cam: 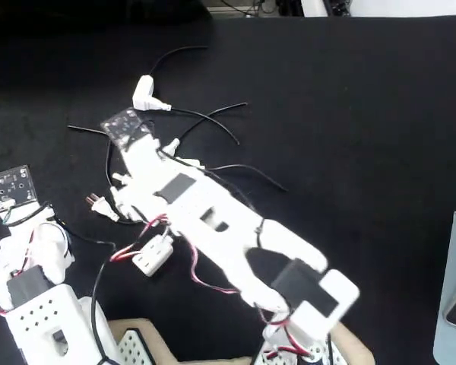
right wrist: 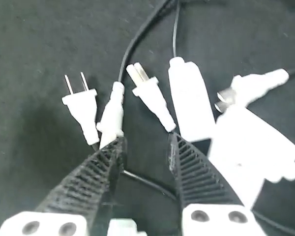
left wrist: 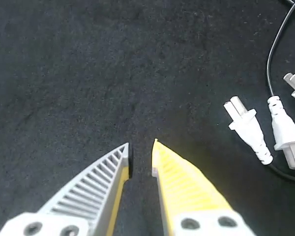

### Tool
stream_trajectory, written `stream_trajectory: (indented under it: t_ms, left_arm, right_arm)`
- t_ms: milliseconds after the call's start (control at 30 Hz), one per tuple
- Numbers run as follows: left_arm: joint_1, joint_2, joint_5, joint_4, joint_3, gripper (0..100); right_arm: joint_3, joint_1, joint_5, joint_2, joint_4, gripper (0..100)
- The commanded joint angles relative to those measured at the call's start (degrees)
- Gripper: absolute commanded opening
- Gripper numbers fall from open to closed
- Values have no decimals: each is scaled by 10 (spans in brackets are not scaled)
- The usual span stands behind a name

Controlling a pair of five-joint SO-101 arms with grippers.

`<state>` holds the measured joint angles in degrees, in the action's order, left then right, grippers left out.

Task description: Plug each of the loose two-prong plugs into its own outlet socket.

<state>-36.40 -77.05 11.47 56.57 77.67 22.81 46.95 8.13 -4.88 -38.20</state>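
High view: matte black cloth across the table. White plastic right arm slanting from near right toward far left; left arm folded at near left. Far plug, white and angular, on a thin black cord beyond the right arm. Small plug with two prongs just left of that arm. Boxy white block nearer, beside red wires.

Left wrist view: left gripper over bare, felt-like cloth, with one grey ribbed finger and one yellow, both wedge-shaped. Stands barely ajar, with a narrow slit between the tips. Grips nothing. Well apart from it, a slim pale-prong plug beside a flanged plug.

Right wrist view: right gripper, with black, ribbed, tapered fingers. Stands partly open and empty. Just beyond the tips, a thin-prong plug, a white cord end, a flat-prong plug with its tail close by one fingertip, contact unclear, and a smooth oblong body.
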Motion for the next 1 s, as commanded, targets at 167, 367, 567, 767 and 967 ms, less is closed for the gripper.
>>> stream_trajectory:
  t_ms: [167, 367, 567, 767, 967]
  left_arm:
    - [-4, -3, -6, -11, -3, 91]
    - [-4, -3, -6, -11, -2, 91]
    - [-5, -3, -6, -11, -1, 91]
    - [-5, -3, -6, -11, -1, 91]
    - [-5, -3, -6, -11, -1, 91]
  right_arm:
    - [-157, 41, 10, -88, -46, 138]
    - [-217, 52, 6, -164, -46, 138]
    - [-256, 52, 6, -229, -47, 137]
    - [-257, 51, 4, -247, -47, 14]
    - [-253, 35, -32, -247, -52, 11]
